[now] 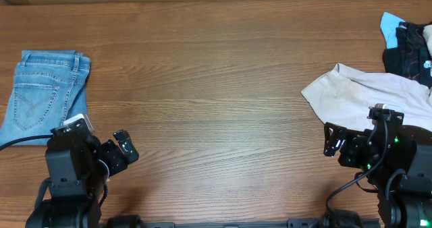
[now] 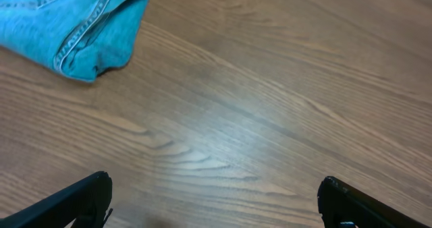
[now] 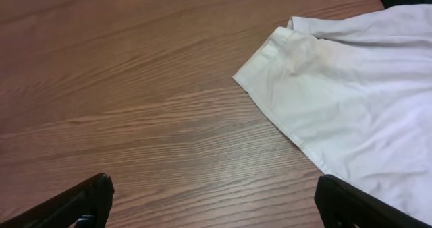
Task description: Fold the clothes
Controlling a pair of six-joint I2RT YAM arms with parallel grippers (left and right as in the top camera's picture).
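The left gripper hangs well above bare wood with its fingers spread wide at the two lower corners of its wrist view, pinching nothing; the right gripper is spread just as wide and is likewise empty; both sit near the front edge of the surface, well apart from each other. Outward from the left gripper, up and to its left, lie the jeans, gathered into a compact rectangular stack at the left end of the surface, a stitched back pocket facing up and the waistband at the far end; the nearest rounded, doubled corner shows at the top left of the left wrist view, near but not touching the fingers. Denim like this should be heavy for cloth and fairly stiff; it ought to hold a crease, drag rather than slide on the wood, and sag little when lifted; nothing about it is fragile. The best hold is probably a thick seamed edge, the waistband or the folded corner, taken with the jaws wide enough to swallow every layer, since a shallow pinch might peel off only the top ply. Outward from the right gripper, a rumpled white garment lies just beyond its fingers; it looks thinner and limper; dark clothing is heaped behind it.
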